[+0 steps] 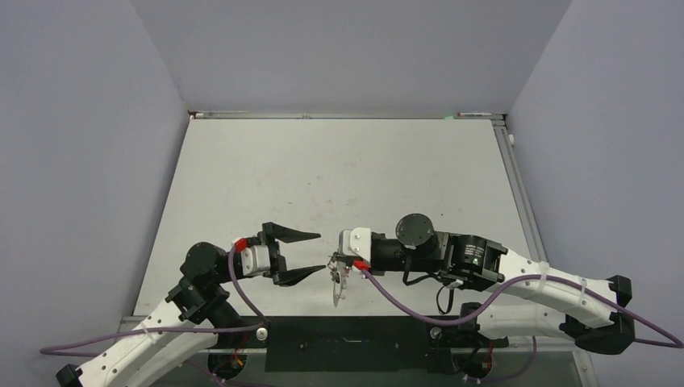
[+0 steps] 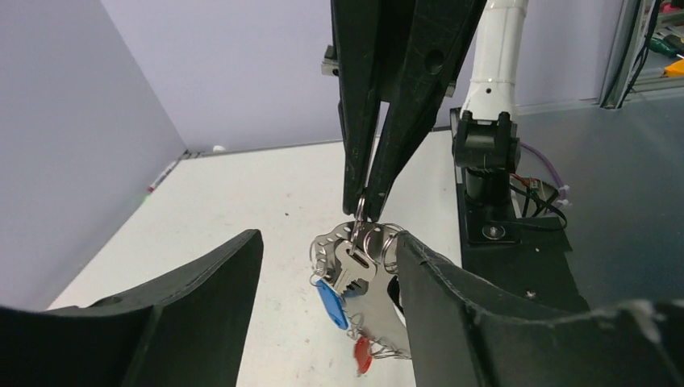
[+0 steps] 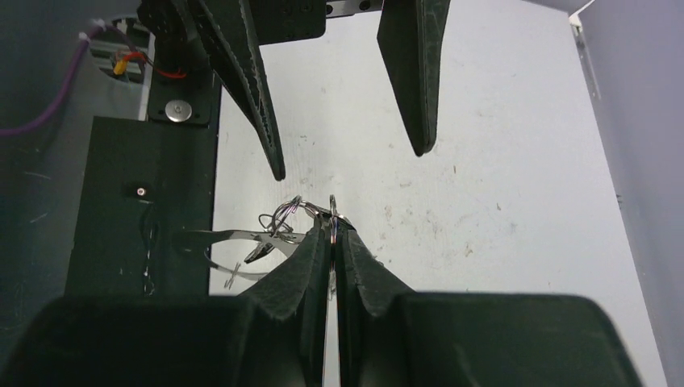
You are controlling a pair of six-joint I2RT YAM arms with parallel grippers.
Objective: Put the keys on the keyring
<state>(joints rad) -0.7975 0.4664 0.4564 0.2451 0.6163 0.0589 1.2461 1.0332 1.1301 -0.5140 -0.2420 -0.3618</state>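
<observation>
My right gripper point(image 1: 334, 262) is shut on a small wire loop of the keys point(image 2: 355, 270), a silvery key bunch hanging under its tips point(image 2: 362, 211). The keyring point(image 2: 326, 243), a thin silvery band with holes along its rim, hangs tangled with the keys and carries a blue tag point(image 2: 332, 302) and a red tag point(image 2: 363, 355). My left gripper point(image 1: 320, 252) is open, its fingers point(image 2: 202, 298) on either side of the bunch and apart from it. In the right wrist view the shut gripper point(image 3: 332, 227) holds the loop and the keyring point(image 3: 226, 236) curves off to the left.
The white table point(image 1: 339, 169) stretches away behind both grippers, with grey walls on three sides. A black base plate point(image 1: 347, 343) lies along the near edge between the arm bases. The bunch point(image 1: 337, 289) hangs near that edge.
</observation>
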